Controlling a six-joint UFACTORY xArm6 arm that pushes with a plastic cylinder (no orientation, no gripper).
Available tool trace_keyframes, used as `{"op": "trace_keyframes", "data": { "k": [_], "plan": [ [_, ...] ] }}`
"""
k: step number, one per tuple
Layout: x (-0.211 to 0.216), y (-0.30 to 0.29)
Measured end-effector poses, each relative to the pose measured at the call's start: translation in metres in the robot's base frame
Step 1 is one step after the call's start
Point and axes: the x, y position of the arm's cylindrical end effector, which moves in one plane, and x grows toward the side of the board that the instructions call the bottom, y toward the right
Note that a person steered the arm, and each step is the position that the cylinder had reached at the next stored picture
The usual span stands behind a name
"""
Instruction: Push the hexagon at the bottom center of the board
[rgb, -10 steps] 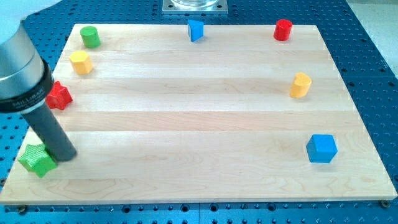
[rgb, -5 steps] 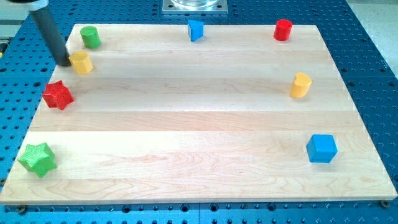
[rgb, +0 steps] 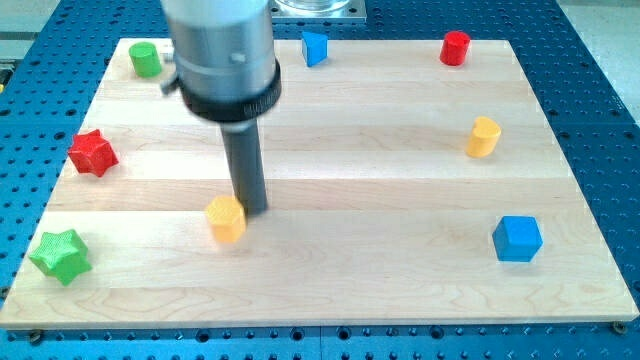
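Observation:
The yellow hexagon (rgb: 226, 218) lies on the wooden board (rgb: 330, 260), left of centre and toward the view's bottom. My tip (rgb: 252, 207) stands just to its upper right, touching or nearly touching it. The dark rod rises from there to the large grey arm body (rgb: 222, 55) at the view's top.
A green star (rgb: 60, 256) lies at the bottom left and a red star (rgb: 92, 152) at the left edge. A green cylinder (rgb: 145, 59), a blue block (rgb: 315, 47) and a red cylinder (rgb: 456, 47) line the top. A yellow heart (rgb: 483, 136) and a blue cube (rgb: 517, 238) are at the right.
The yellow hexagon has moved from the top left, near the green cylinder, down and right to the lower middle-left. My tip has moved with it, staying beside it.

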Motion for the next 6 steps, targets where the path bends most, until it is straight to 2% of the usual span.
{"op": "trace_keyframes", "data": {
  "k": [1, 2, 3, 6],
  "plan": [
    [-0.020, 0.004],
    [-0.023, -0.056],
    [0.009, -0.051],
    [0.053, 0.032]
  ]
}}
